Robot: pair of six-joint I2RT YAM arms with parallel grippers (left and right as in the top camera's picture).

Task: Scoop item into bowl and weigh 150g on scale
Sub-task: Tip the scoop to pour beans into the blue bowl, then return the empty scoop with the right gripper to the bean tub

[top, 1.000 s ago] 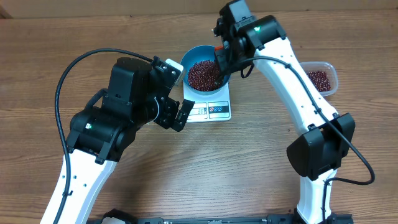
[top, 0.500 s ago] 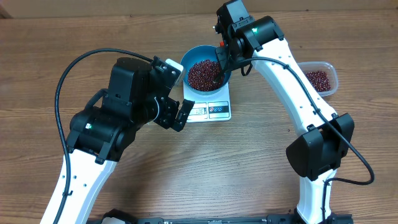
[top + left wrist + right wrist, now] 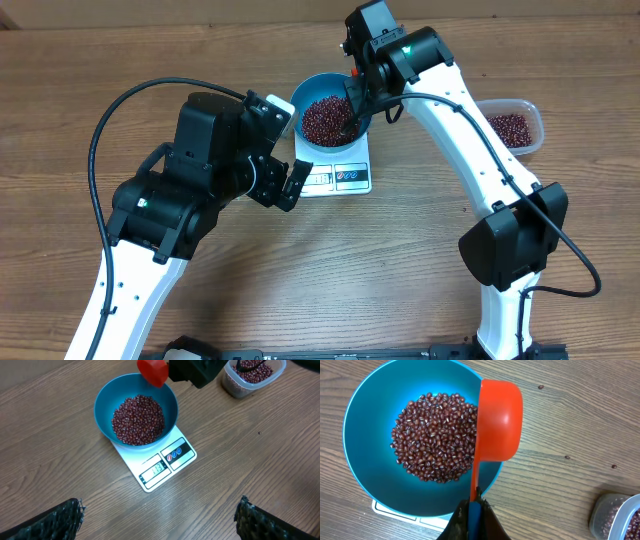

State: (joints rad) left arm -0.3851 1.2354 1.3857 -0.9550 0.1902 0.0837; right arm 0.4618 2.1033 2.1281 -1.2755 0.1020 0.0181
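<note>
Right claw (image 3: 474, 507) pinched tight on the handle of the orange scoop (image 3: 497, 420), tipped at the rim of the blue bowl (image 3: 365, 475), beans (image 3: 435, 435) heaped inside atop the scale (image 3: 172, 457), so trickle gently, reading that scale, while the left claw (image 3: 282, 187) hangs wide nearby.
</note>
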